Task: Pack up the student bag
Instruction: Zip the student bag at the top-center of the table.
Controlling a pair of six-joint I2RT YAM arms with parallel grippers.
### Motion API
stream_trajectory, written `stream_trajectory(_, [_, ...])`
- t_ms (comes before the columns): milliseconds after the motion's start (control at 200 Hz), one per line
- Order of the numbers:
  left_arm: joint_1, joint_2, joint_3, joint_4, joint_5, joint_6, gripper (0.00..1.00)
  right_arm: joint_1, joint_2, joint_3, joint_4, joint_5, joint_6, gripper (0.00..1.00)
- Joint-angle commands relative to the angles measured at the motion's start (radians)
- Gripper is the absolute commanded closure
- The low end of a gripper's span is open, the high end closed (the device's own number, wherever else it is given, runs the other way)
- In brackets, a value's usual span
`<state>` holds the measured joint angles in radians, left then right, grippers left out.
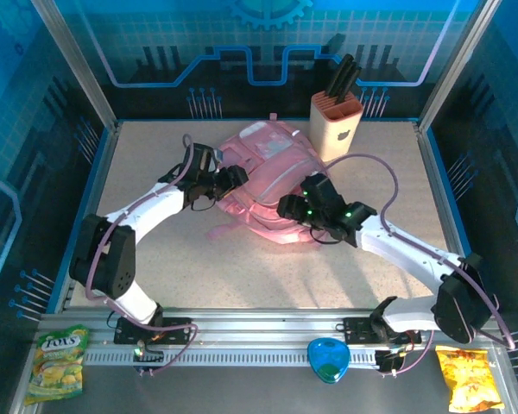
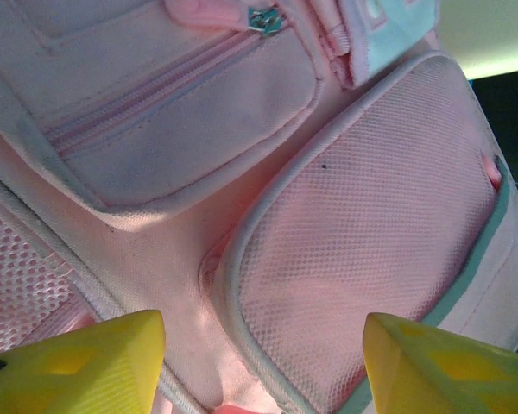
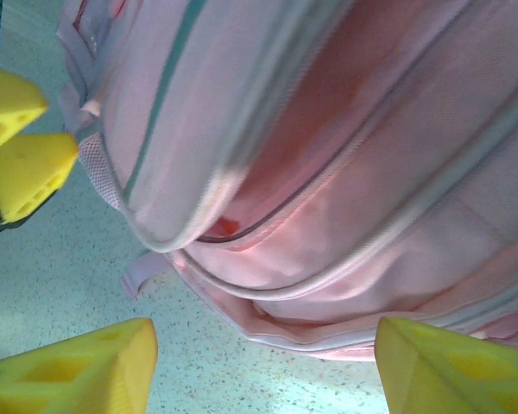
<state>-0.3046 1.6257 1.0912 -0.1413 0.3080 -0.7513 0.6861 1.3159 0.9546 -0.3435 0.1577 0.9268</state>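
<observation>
The left jaws stand wide apart with nothing between them. Their yellow fingertips (image 2: 78,362) hang just short of the student bag (image 2: 371,241). Straight ahead of them is a mesh pocket, and farther ahead and to the left is a zipped pocket with its pull (image 2: 263,19).

The right jaws are also spread and empty. Bare table (image 3: 242,379) shows between their fingertips (image 3: 78,371), and the bag's edge lies just beyond. A darker slit runs between two piped seams there; whether that is an open compartment cannot be told.

From above, the bag (image 1: 268,164) lies flat on the table, flanked by the left arm (image 1: 147,211) and the right arm (image 1: 406,250). A knife block (image 1: 335,125) stands beyond it. Two snack packets (image 1: 59,362) (image 1: 470,375) wait well behind the jaws.

The step in hand appears to be opening the bag, with nothing packed yet. The next move likely calls for one pair of jaws to pin the fabric while the other closes on a zipper pull or a seam edge.
</observation>
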Motion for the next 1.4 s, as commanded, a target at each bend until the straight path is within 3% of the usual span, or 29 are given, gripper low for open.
stream_trajectory(0, [0.002, 0.032, 0.007, 0.028, 0.028, -0.03, 0.41, 0.047, 0.037, 0.051, -0.024, 0.086, 0.025, 0.32])
stream_trajectory(365, [0.002, 0.11, 0.036, 0.075, 0.135, -0.041, 0.6, 0.121, 0.136, 0.127, -0.036, 0.133, 0.031, 0.35])
stream_trajectory(835, [0.002, 0.124, 0.031, 0.179, 0.257, -0.128, 0.99, 0.241, 0.339, 0.273, -0.058, 0.298, 0.112, 0.48])
stream_trajectory(1091, [0.001, 0.086, 0.006, 0.197, 0.278, -0.142, 1.0, 0.244, 0.429, 0.325, -0.022, 0.363, 0.211, 0.5])
stream_trajectory(1391, [0.001, 0.083, 0.006, 0.192, 0.292, -0.137, 1.0, 0.234, 0.503, 0.394, -0.019, 0.401, 0.211, 0.61])
